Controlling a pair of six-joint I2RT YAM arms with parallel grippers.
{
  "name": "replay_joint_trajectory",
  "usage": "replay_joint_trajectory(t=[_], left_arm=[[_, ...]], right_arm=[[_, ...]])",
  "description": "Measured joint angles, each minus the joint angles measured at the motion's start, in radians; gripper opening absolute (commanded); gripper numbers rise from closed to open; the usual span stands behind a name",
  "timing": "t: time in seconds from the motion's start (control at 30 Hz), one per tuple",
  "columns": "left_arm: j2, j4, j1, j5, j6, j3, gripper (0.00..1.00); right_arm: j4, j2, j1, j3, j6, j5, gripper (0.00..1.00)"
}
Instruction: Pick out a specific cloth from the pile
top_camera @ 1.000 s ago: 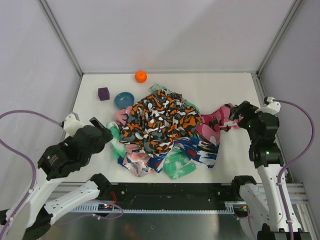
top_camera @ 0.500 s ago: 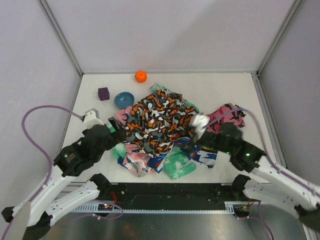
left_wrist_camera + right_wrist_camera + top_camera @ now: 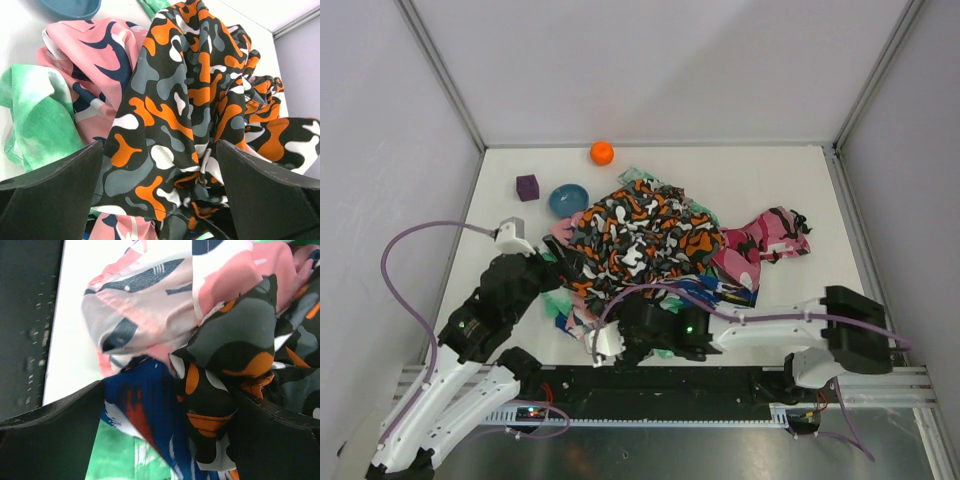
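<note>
From above, I see the pile (image 3: 650, 265) at mid-table, topped by a black, orange, grey and white camouflage cloth (image 3: 640, 232). A pink camouflage cloth (image 3: 765, 238) spills out to the right. The blue bowl (image 3: 568, 199) sits just beside the pile's far-left edge, the purple cube (image 3: 527, 187) to its left and the orange ball (image 3: 602, 153) near the far edge. My left arm (image 3: 485, 310) reaches the pile's left edge. My right arm (image 3: 770, 322) lies along the near edge with its wrist over the pile's near side. Only the right gripper's fingers are hidden under the arm body here.

On the left wrist camera, the left gripper (image 3: 160, 150) is spread wide with the camouflage cloth lying between its fingers. A pink-and-navy cloth (image 3: 95, 55) and a mint-green cloth (image 3: 35, 115) lie to the left. The bowl's rim is cut off at the top.

On the right wrist camera, the right gripper (image 3: 167, 400) is also wide. A bunched fold of the camouflage cloth sits between its fingers, beside a blue-and-red cloth (image 3: 135, 420) and a pale pink cloth (image 3: 150, 305).

No view lets me make out the plain black cloth, so I cannot tell where it lies.
</note>
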Motion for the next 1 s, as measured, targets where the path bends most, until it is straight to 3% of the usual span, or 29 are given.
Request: replay_joint_trajectory(t=[0.2, 0.3, 0.43, 0.53, 0.57, 0.8, 1.0], left_arm=[[-0.103, 0.014, 0.003, 0.018, -0.019, -0.042, 1.00], [-0.131, 0.009, 0.003, 0.014, -0.031, -0.045, 1.00], [-0.136, -0.016, 0.004, -0.006, -0.053, -0.045, 1.00], [-0.136, -0.029, 0.004, -0.016, -0.064, -0.045, 1.00], [-0.136, -0.034, 0.004, -0.023, -0.068, -0.045, 1.00], [-0.151, -0.061, 0.004, -0.031, -0.071, -0.045, 1.00], [-0.229, -0.073, 0.004, -0.026, -0.070, -0.027, 1.00]], right_arm=[[0.045, 0.187, 0.002, 0.070, -0.042, 0.126, 0.99], [0.066, 0.252, -0.011, 0.104, -0.035, 0.153, 0.89], [0.109, 0.310, -0.029, 0.141, -0.011, 0.183, 0.48], [0.146, 0.334, -0.043, 0.159, 0.022, 0.189, 0.11], [0.155, 0.338, -0.045, 0.161, 0.034, 0.192, 0.05], [0.194, 0.290, -0.048, 0.143, 0.122, 0.246, 0.00], [0.212, 0.043, -0.112, 0.105, 0.261, 0.276, 0.00]])
